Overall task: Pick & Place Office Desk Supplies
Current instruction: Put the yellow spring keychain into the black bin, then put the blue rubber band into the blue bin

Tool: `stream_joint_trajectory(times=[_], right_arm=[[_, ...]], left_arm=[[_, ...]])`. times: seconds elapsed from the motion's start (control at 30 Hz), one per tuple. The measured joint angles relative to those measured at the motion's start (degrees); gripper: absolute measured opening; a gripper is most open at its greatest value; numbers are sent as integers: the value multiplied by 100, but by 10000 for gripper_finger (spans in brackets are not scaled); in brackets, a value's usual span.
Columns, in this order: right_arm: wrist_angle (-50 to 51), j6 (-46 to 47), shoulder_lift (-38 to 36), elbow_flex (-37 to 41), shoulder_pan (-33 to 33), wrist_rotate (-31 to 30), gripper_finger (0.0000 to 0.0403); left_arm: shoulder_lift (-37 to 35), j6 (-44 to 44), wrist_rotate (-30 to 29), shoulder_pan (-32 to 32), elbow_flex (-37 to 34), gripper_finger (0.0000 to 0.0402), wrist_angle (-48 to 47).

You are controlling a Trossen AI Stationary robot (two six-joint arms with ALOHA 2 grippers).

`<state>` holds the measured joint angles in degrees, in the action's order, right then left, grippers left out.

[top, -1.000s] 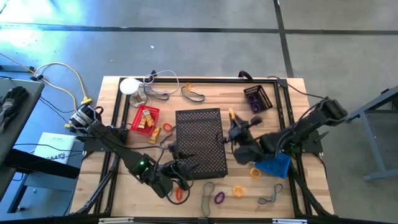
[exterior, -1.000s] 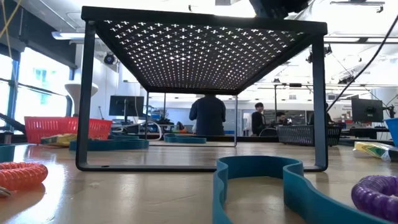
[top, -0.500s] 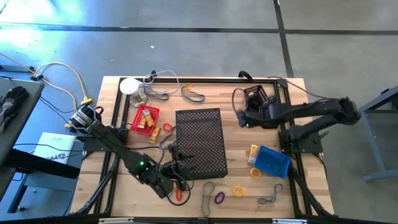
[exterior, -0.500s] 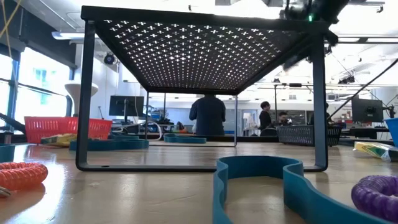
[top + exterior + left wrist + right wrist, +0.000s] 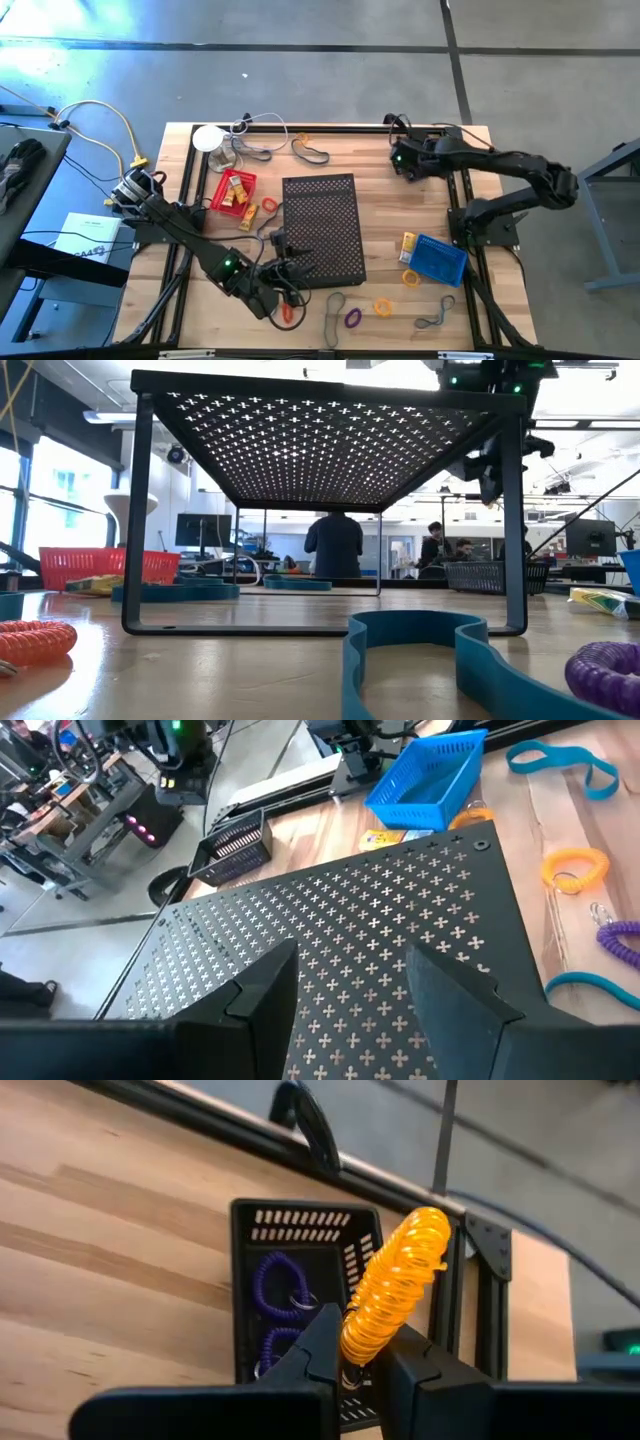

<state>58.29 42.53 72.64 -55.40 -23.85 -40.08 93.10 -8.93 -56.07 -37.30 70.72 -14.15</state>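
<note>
The right gripper pinches an orange coil, its length running forward from the fingertips, with the black basket directly beyond them. The left gripper, jaws spread and empty, waits over the mesh shelf, well apart.

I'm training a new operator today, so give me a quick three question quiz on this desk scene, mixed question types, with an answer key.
1. True or false: the right gripper is shut on an orange coil loop.
2. Which container lies right beyond the right gripper? A) red basket B) black basket C) blue basket
3. Fill in: the left gripper, jaws open and holding nothing, hovers over the black perforated ____.

Key
1. True
2. B; purple coil loops already lie inside it.
3. shelf; it is a raised stand on the wooden table.
</note>
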Motion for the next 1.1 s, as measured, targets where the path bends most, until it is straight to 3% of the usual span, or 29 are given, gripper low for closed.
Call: stream_joint_trajectory(times=[0.3, 0.57, 0.87, 1.1], right_arm=[[-1080, -700, 0, 655, -979, 1035, 21], [-2054, -829, 2, 1282, -1183, 1468, 21], [-2213, -823, 2, 1421, -1183, 1155, 26], [-2349, -809, 2, 1421, -1181, 1151, 89]], left_arm=[[0, -13, -1, -51, 0, 178, -4], [0, -11, -2, -74, 0, 178, -3], [0, -12, -2, -74, 0, 178, 2], [0, -75, -2, -74, 0, 178, 0]])
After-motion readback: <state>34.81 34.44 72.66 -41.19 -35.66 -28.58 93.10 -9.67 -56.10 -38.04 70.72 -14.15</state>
